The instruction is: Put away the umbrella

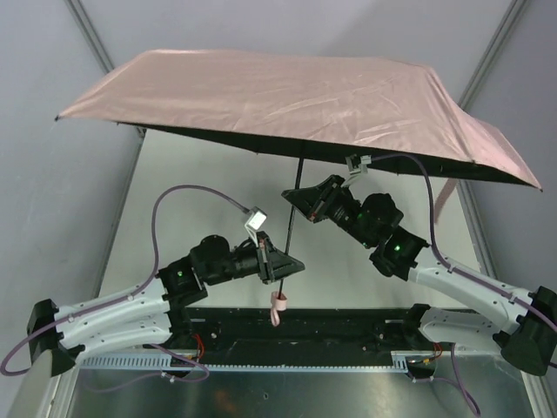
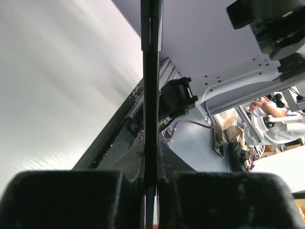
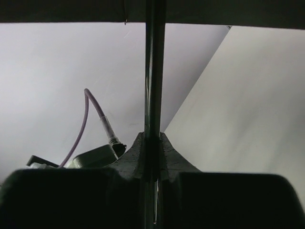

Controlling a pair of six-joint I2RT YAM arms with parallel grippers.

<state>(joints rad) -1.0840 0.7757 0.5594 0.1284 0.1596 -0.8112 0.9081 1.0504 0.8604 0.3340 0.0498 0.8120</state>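
Umbrella (image 1: 296,96) open, canopy spreading past desk (image 1: 196,170) side edges at 9 and 3 o'clock. Left jaws clamped tight on shaft (image 1: 293,218) just above handle (image 1: 278,306). Right jaws clamped on shaft higher, just under canopy, near left jaws.

White table (image 1: 196,170) flanked by grey backdrop panels (image 1: 43,183); metal frame post (image 1: 90,35) seen behind; person in white (image 2: 281,128) glimpsed beyond.

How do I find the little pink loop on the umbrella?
Start at the big open pink umbrella and follow its thin black shaft down to the left hand. The loop dangles just below that hand. It is the only pink thing down that low.
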